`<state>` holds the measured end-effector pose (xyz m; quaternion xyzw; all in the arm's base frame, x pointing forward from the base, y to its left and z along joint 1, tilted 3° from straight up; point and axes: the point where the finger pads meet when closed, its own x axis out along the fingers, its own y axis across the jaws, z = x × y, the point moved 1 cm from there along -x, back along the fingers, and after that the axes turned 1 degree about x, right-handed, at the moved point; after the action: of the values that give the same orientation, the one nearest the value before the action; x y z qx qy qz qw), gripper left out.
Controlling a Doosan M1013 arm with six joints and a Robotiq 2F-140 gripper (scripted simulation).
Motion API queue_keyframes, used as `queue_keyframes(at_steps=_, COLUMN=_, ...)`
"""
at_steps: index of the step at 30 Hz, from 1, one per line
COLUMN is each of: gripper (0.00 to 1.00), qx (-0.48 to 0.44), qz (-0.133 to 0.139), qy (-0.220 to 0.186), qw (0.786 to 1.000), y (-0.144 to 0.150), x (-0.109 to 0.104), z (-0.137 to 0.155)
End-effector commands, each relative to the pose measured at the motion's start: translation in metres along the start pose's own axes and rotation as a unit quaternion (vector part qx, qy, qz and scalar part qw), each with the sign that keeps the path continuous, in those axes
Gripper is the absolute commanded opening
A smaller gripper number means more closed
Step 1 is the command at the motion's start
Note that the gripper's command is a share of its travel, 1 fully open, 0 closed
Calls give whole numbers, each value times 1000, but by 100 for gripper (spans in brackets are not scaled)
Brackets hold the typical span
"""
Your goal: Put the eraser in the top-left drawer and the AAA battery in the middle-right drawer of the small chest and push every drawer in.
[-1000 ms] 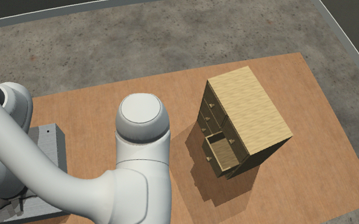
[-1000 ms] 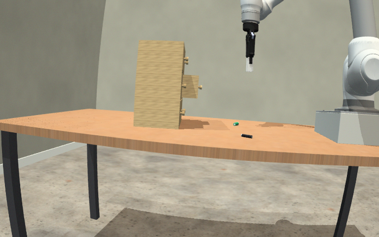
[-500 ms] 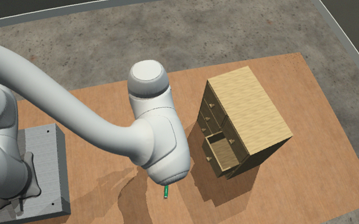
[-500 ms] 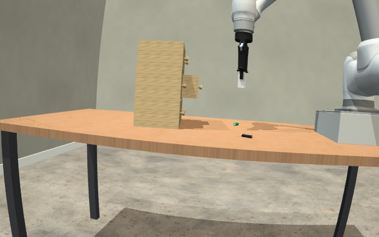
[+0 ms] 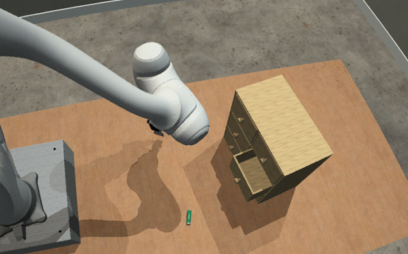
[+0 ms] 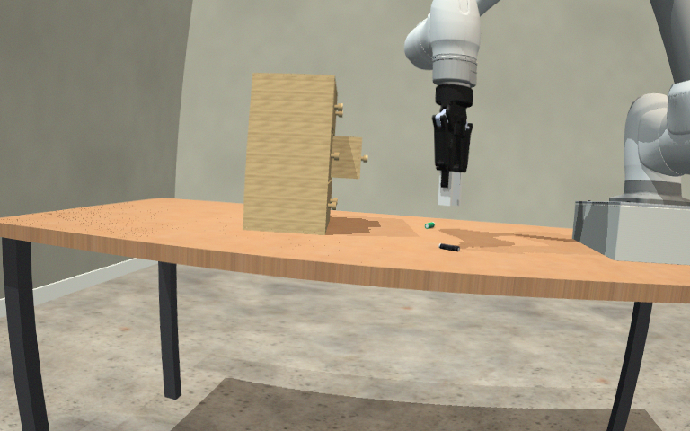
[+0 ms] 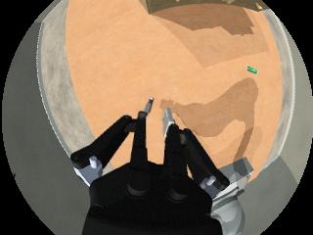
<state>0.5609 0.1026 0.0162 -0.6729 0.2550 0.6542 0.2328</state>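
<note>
Stretching across the views, a wooden table (image 5: 364,168) (image 6: 305,249) (image 7: 112,59) holds a large white robot arm (image 5: 73,68) (image 6: 455,45) (image 7: 230,212), mounted on a grey metal block (image 5: 39,154) (image 6: 646,233). Well apart from that block, a small pale wooden chest (image 5: 282,122) (image 6: 289,152) (image 7: 196,5) stands upright, its knobbed front facing the arm's side. The right drawer (image 5: 240,177) (image 6: 347,157) of the middle row is pulled partway out, and its visible floor is bare; the top-row drawers look closed. The black gripper (image 5: 160,133) (image 6: 449,195) (image 7: 156,111) points down above the table, between chest and block, its pale-tipped fingers slightly spread with nothing pinched between them. A green cylinder (image 5: 188,217) (image 6: 429,224) (image 7: 252,70) lies on its side on the wood. A slim black cylinder with silvery ends (image 6: 449,247) lies closer to the table's near edge in the exterior view. Both resemble batteries; which is the AAA one cannot be told. The eraser cannot be made out.
</note>
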Motion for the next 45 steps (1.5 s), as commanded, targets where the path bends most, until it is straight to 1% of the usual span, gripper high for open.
queue_keyframes(at_steps=1, gripper=20, qx=21, qz=5, qy=7, qw=1000, y=-15, x=11, z=13)
queue_keyframes(at_steps=4, gripper=20, qx=27, qz=5, qy=7, qw=1000, y=-18, x=14, z=17)
queue_keyframes(at_steps=5, gripper=15, qx=27, qz=5, qy=7, qw=1000, y=-18, x=14, z=17)
queue_keyframes(at_steps=26, gripper=15, qx=27, qz=5, qy=7, qw=1000, y=-18, x=14, z=17)
queue_keyframes(at_steps=34, gripper=15, qx=27, qz=5, qy=7, qw=1000, y=-18, x=18, z=17)
queue_keyframes(at_steps=45, gripper=15, qx=27, qz=5, qy=7, qw=1000, y=-18, x=43, z=17)
